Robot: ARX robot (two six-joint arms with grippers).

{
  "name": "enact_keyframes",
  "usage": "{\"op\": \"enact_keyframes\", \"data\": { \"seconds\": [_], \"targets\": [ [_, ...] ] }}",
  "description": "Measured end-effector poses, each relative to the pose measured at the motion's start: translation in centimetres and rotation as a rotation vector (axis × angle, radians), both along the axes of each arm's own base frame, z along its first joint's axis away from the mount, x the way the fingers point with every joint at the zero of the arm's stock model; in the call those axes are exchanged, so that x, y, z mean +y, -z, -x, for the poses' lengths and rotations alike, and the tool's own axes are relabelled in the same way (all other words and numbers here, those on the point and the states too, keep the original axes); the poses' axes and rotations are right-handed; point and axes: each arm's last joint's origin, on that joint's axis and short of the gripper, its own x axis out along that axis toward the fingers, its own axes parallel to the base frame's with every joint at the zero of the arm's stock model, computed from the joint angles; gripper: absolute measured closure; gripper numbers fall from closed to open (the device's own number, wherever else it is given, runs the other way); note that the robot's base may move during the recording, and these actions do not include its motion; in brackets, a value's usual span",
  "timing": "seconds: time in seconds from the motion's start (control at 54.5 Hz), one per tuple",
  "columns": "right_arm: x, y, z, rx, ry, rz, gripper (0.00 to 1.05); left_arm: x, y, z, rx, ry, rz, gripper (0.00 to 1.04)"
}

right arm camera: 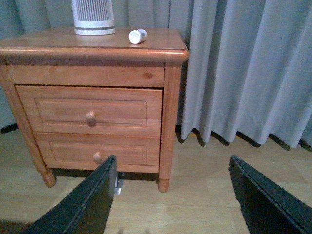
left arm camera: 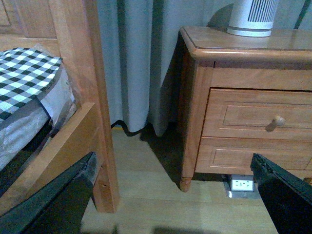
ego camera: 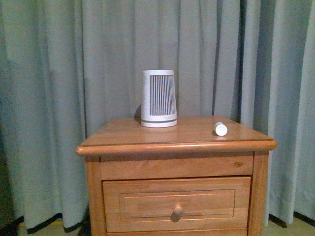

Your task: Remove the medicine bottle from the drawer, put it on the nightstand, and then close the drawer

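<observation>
The small white medicine bottle (ego camera: 221, 129) lies on its side on the nightstand (ego camera: 128, 133) top, near the right front edge; it also shows in the right wrist view (right arm camera: 137, 36). The upper drawer (ego camera: 177, 204) is shut, its round knob (ego camera: 177, 211) facing me; it shows shut in the right wrist view (right arm camera: 90, 111) and the left wrist view (left arm camera: 258, 115) too. My left gripper (left arm camera: 175, 204) is open and empty, low over the floor left of the nightstand. My right gripper (right arm camera: 170, 200) is open and empty, low in front of the nightstand's right side. Neither arm shows in the front view.
A tall white-grey ribbed device (ego camera: 158, 98) stands at the back of the nightstand top. Grey curtains (ego camera: 59, 73) hang behind. A wooden bed frame (left arm camera: 73, 97) with a checked cover (left arm camera: 24, 78) stands left. A floor socket box (left arm camera: 242, 186) sits under the nightstand. The lower drawer (right arm camera: 97, 153) is shut.
</observation>
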Motion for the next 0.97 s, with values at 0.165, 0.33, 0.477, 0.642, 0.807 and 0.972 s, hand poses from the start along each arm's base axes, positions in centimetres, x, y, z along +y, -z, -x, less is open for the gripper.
{"op": "enact_keyframes", "data": {
  "seconds": [0.165, 0.33, 0.477, 0.642, 0.807, 0.972],
  "targets": [
    [0.00, 0.00, 0.00, 0.000, 0.000, -0.001, 0.07, 0.00, 0.00, 0.00, 0.000, 0.000, 0.000, 0.07],
    [0.00, 0.00, 0.00, 0.000, 0.000, -0.001, 0.07, 0.00, 0.00, 0.00, 0.000, 0.000, 0.000, 0.07],
    [0.00, 0.00, 0.00, 0.000, 0.000, -0.001, 0.07, 0.00, 0.00, 0.00, 0.000, 0.000, 0.000, 0.07],
    [0.00, 0.00, 0.00, 0.000, 0.000, -0.001, 0.07, 0.00, 0.00, 0.00, 0.000, 0.000, 0.000, 0.07],
    [0.00, 0.00, 0.00, 0.000, 0.000, -0.001, 0.07, 0.00, 0.00, 0.00, 0.000, 0.000, 0.000, 0.07],
    [0.00, 0.00, 0.00, 0.000, 0.000, -0.001, 0.07, 0.00, 0.00, 0.00, 0.000, 0.000, 0.000, 0.07]
  ]
}}
